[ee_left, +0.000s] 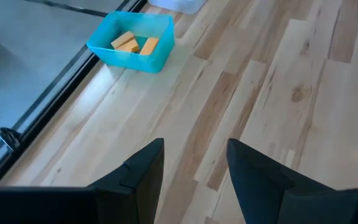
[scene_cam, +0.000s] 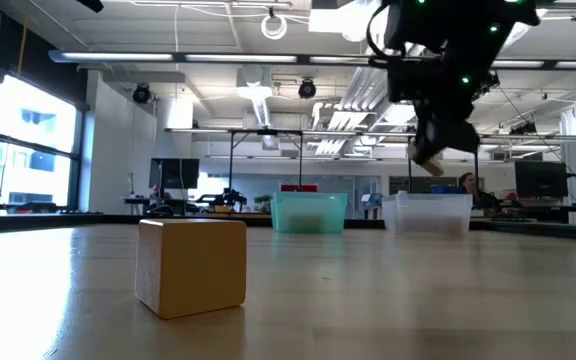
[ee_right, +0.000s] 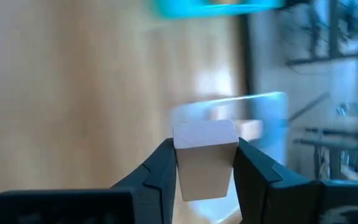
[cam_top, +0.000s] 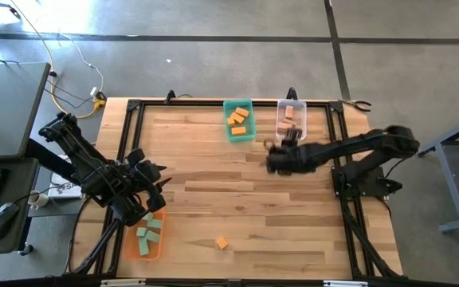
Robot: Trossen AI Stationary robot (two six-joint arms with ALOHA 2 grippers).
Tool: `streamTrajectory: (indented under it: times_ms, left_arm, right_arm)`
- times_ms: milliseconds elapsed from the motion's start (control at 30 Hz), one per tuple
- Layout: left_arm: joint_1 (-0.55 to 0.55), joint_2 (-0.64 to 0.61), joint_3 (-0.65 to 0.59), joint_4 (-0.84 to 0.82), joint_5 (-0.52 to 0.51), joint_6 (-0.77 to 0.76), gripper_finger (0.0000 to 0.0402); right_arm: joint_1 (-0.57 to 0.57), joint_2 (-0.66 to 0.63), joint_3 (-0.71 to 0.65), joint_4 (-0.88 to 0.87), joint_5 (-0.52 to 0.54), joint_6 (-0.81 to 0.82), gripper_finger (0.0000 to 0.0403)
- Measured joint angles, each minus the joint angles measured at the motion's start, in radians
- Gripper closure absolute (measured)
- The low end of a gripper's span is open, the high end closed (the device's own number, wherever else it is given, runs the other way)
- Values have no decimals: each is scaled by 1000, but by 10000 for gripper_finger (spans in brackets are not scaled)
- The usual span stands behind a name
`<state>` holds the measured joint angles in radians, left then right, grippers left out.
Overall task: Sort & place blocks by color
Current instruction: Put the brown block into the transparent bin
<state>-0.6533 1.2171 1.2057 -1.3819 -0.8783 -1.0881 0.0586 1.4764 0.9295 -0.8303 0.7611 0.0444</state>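
My right gripper point(cam_top: 269, 158) is shut on a plain tan wooden block point(ee_right: 205, 163) and held high above the table, just on the near side of the clear bin point(cam_top: 291, 119); the low view shows the block point(scene_cam: 427, 160) under the fingers. My left gripper point(cam_top: 158, 187) is open and empty near the table's left edge, above the orange bin point(cam_top: 149, 237), which holds green blocks point(cam_top: 146, 233). One orange block point(cam_top: 222, 242) rests flat on the table near the front edge. The teal bin point(cam_top: 239, 119) holds orange blocks point(ee_left: 133, 43). My right gripper pinches the tan block by two opposite side faces point(ee_right: 180, 167) between its two fingers. The block is lifted clear of the table and sticks out past the fingertips point(ee_right: 164, 155).
The teal bin and the clear bin stand side by side at the table's far edge; the clear bin holds tan blocks point(cam_top: 290, 114). The black frame rails point(cam_top: 337, 127) run along the table's edges. Bare wood lies between the bins and the lone orange block point(scene_cam: 191, 265).
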Motion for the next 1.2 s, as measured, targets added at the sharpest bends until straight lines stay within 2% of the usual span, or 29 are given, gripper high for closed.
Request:
streamTrajectory:
  times_ms: [167,267,333,433,667,800,933,1067,1200]
  left_arm:
    - [0,0,0,0,0,26,240]
    - [0,0,0,0,-1,26,240]
    - [0,0,0,0,-9,26,240]
    - [0,0,0,0,-20,26,241]
    - [0,0,0,0,-44,27,238]
    - [1,0,0,0,-66,47,238]
    - [21,0,0,0,-49,56,233]
    - [47,0,0,3,-38,89,215]
    - [80,0,0,31,-19,144,190]
  right_arm:
    - [-157,-84,0,141,78,-23,303]
    - [-261,-115,0,237,81,-18,303]
    - [-333,-124,0,296,34,-16,303]
    - [-438,-123,0,352,-92,22,303]
    - [-665,-62,1,341,-380,142,302]
    - [-732,-17,1,333,-492,162,302]
    - [-764,23,1,308,-560,170,301]
    - [-773,52,1,293,-572,148,284]
    - [-767,56,1,292,-569,114,244]
